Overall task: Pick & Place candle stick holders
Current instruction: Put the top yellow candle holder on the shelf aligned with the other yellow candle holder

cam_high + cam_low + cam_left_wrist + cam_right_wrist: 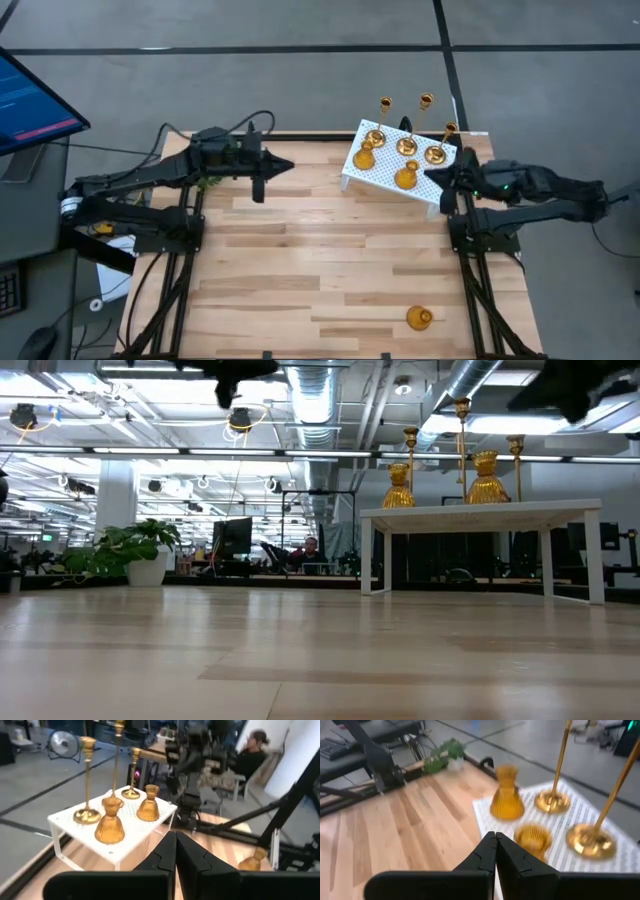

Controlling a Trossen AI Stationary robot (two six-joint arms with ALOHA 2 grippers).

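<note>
A white perforated stand point(382, 172) sits at the table's far right. Three tall brass candle stick holders point(406, 146) and two squat amber ones point(364, 158) rest on it by their bases. A third squat amber holder point(419, 318) stands on the table near the front right edge. My left gripper point(288, 166) hovers shut above the table, left of the stand and pointing toward it point(115, 840). My right gripper point(428, 173) is shut above the stand's right end, over a squat holder point(532, 837).
A green plant point(205, 183) in a white pot stands at the table's far left under my left arm. A monitor point(30, 100) is off the table's left side. A person point(255, 750) sits in the room beyond. Bare wood spreads across the middle point(320, 260).
</note>
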